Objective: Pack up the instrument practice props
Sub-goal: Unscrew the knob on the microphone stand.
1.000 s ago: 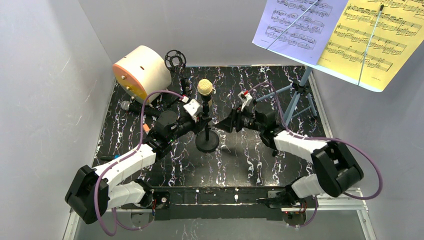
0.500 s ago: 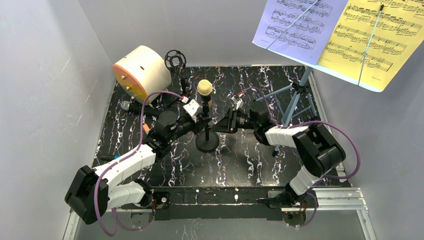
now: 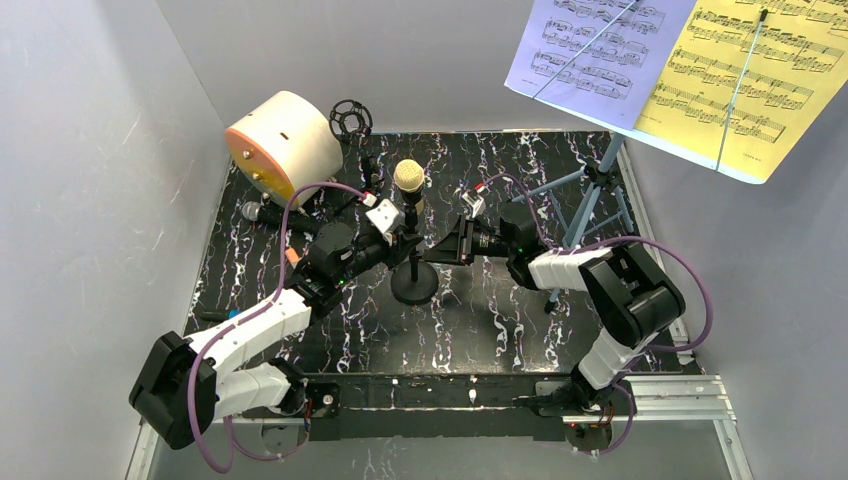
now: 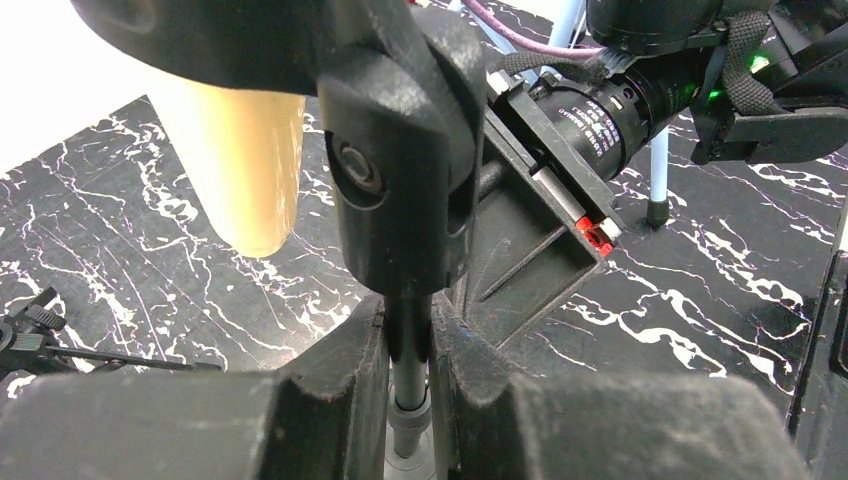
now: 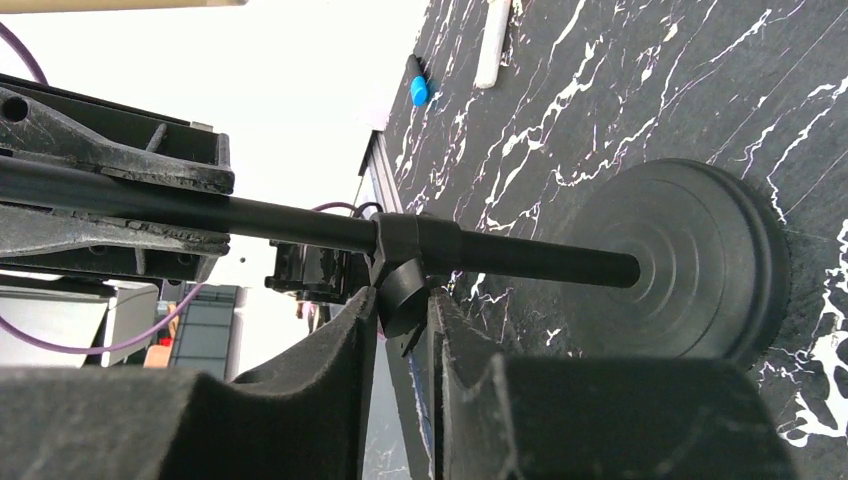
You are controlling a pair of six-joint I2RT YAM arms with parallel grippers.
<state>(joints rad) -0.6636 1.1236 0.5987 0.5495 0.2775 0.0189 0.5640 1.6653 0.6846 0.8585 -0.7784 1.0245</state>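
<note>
The round-base mic pole [image 3: 414, 283] stands mid-table with the cream microphone [image 3: 408, 177] on top. My left gripper [image 3: 405, 238] is shut on the pole's shaft [image 4: 408, 345], just under the mic clip. My right gripper [image 3: 430, 251] comes from the right, and its fingers [image 5: 330, 370] close round the black clamp knob [image 5: 402, 285] on the pole's collar. The round base [image 5: 690, 265] fills the right of the right wrist view. A silver-headed microphone [image 3: 262, 212] lies at the left. The blue music rack [image 3: 596, 185] holds the lavender [image 3: 590, 50] and yellow [image 3: 760, 70] score sheets.
A big cream cylinder with an orange face [image 3: 283, 145] lies at the back left. A black tripod pole's ring mount [image 3: 350, 118] stands behind it. A blue-tipped pen [image 5: 419, 88] lies near the table's left edge. Grey walls enclose the table.
My right gripper has been closing at the pole and now sits round its knob. The left gripper has kept its hold on the pole.
</note>
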